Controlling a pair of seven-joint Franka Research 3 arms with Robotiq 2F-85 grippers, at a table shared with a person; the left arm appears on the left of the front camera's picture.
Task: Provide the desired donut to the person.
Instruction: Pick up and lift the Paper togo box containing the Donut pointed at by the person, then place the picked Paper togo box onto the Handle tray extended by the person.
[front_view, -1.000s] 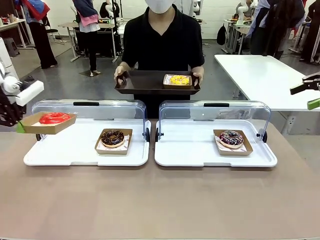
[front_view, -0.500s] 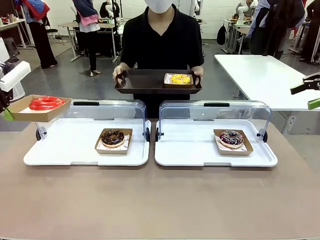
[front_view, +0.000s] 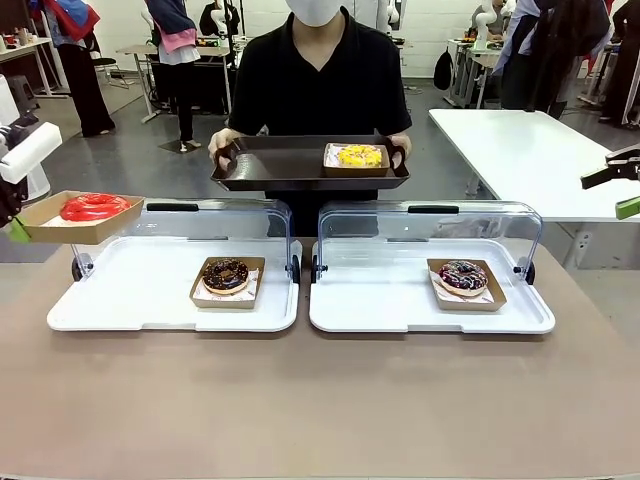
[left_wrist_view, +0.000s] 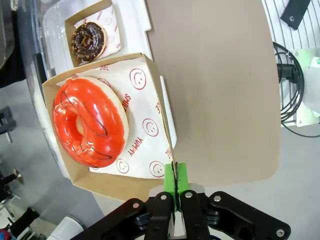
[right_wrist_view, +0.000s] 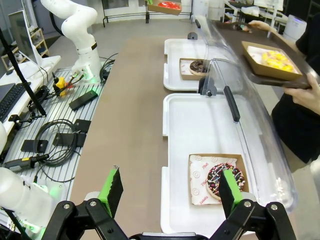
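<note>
Left gripper (left_wrist_view: 174, 176): pinched tight on the rim of a cardboard tray, green pads (left_wrist_view: 181, 175) pressed together over the edge, lifted clear of the table at the far left of the front view (front_view: 14, 226).
Red donut (front_view: 86, 207): glossy red ring in that held cardboard tray (front_view: 78, 225), sitting on smiley-print paper just beyond the fingertips; in the wrist view it lies up and left of the pads (left_wrist_view: 90, 122).
Left white tray (front_view: 150, 300): below and to the right of the left gripper, clear lid raised behind it, 1 chocolate donut (front_view: 226, 274) in its own cardboard tray near the tray's right side.
Person (front_view: 318, 75): across the table, well beyond both grippers, both hands on a dark serving tray (front_view: 280, 165) held above the lids.
Yellow donut (front_view: 358, 156): in a cardboard tray on the right part of the serving tray.
Right white tray (front_view: 390, 300): 1 sprinkled chocolate donut (front_view: 462, 275) in a cardboard tray; in the right wrist view it lies just ahead of the fingers (right_wrist_view: 225, 180).
Right gripper (right_wrist_view: 171, 189): spread wide and holding nothing, 2 green pads far apart; it hangs at the right edge of the front view (front_view: 618, 184), off to the side of the table.
</note>
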